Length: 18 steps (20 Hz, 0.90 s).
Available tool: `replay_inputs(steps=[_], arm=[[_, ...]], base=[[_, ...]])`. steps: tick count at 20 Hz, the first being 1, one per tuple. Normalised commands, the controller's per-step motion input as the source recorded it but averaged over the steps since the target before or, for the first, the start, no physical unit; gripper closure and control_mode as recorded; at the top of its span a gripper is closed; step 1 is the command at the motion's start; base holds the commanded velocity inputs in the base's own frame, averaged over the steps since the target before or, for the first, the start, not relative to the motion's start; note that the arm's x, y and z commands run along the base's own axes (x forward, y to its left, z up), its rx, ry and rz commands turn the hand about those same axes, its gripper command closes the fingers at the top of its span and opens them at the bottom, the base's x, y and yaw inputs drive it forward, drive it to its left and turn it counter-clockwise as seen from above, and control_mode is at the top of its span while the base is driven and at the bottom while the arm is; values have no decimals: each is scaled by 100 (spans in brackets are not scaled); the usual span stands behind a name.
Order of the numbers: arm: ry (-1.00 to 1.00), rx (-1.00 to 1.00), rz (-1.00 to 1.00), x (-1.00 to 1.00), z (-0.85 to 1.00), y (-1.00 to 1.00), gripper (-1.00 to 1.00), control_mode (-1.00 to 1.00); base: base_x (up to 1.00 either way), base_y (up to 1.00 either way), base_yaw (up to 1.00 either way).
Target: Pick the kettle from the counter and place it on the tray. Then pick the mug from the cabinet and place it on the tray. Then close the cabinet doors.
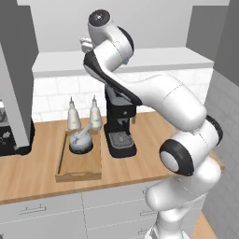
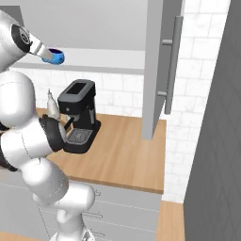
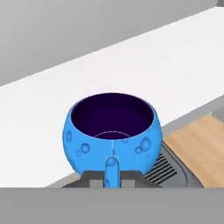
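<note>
I have the claw (image 3: 112, 180) clamped narrow on the side handle of the small bright blue rounded mug (image 3: 112, 132), its dark inside facing up toward my hand camera. The handle sits pinched between the two dark fingertips (image 3: 91, 178) — a sensible hold, I judge, since the bowl is too round and wide for the jaws. Just beneath the mug lies the pale shelf (image 3: 52, 113) of the grey wall cabinet (image 2: 84, 23); I cannot tell whether the mug is touching it or lifted just clear, though it seems to hang at the shelf's front lip.

Well below the claw stands a black coffee machine (image 2: 78, 115) on the long light-brown wooden counter (image 2: 127, 155). Further off to the side and lower, the rectangular light-wood tray (image 1: 80, 163) with low raised sides rests flat on that counter, and the squat silvery-grey metal kettle (image 1: 80, 141) already sits in its far end — so the first step looks done, and the near half of the tray is bare for the mug. Two slim pale bottles (image 1: 83, 115) stand just behind the tray.

One flat grey cabinet door (image 2: 160, 66) with its long vertical silver bar handle (image 2: 172, 63) stands swung open, well off to the claw's other side; I reckon it must wait until the mug is down. White tile backs the counter, grey drawer fronts run under it.
</note>
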Motion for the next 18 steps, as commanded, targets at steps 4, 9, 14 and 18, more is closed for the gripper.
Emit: replay_inputs(steps=[4,9,14,18], arm=[[-3,18,35,-100,-13,-6,100,-100],[0,17,45,-100,-17,-14,100,-100],[0,6,68,-89,-35,-27,100,-100],[7,0,95,-52,-51,-37,100,-100]], base=[[0,0,0],[0,0,0],[0,0,0],[0,0,0]])
